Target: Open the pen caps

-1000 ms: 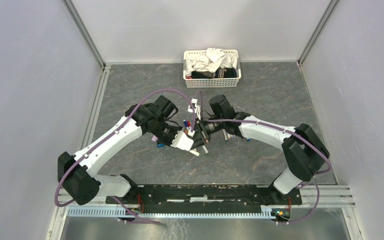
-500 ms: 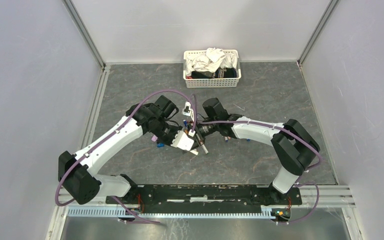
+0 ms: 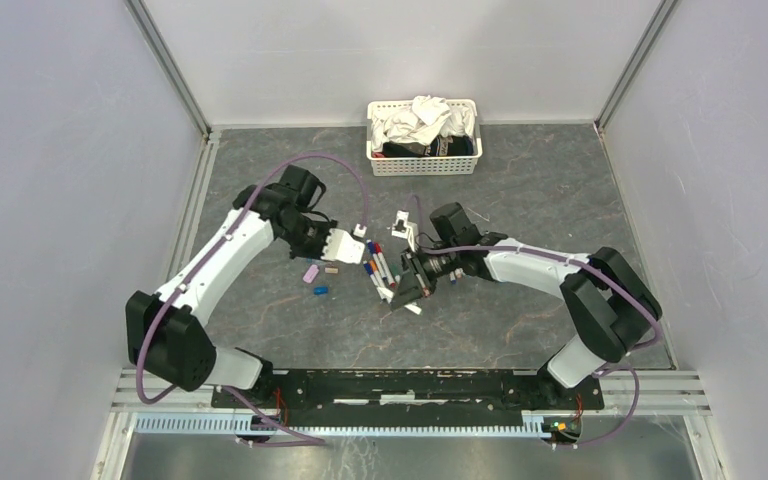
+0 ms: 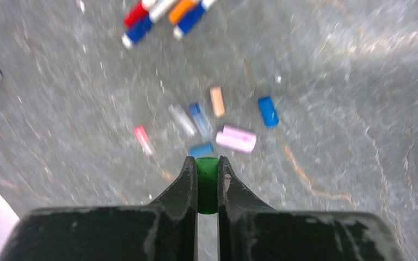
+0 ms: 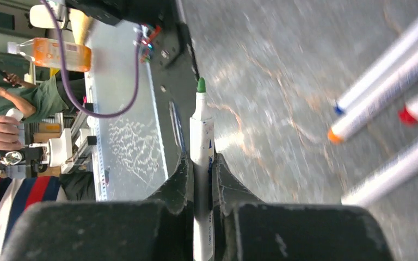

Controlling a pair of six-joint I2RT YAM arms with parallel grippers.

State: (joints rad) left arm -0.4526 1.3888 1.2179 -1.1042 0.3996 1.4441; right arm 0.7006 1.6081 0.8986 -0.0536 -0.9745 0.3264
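the green cap (image 4: 207, 187) stands with its long axis up and down in the lower middle of the left wrist view. it is pinched between the narrow jaws of the left gripper (image 4: 207, 164); which end is the open one i cannot tell. the green-tipped pen (image 5: 201, 128) is uncapped and white-barrelled, with small print. its long axis also runs up and down in the right wrist view, tip toward the top of the frame, and the right gripper (image 5: 201, 161) clamps the barrel. above the green cap, loose caps (image 4: 236, 138) in pink, blue and orange lie scattered on the worktop (image 3: 540, 190). more pens (image 4: 140, 30) lie at the upper edge. the worktop is grey with marble veins, closed in by pale walls (image 3: 50, 150). a white basket (image 3: 423, 165) with cloths stands at the top centre of the top view.
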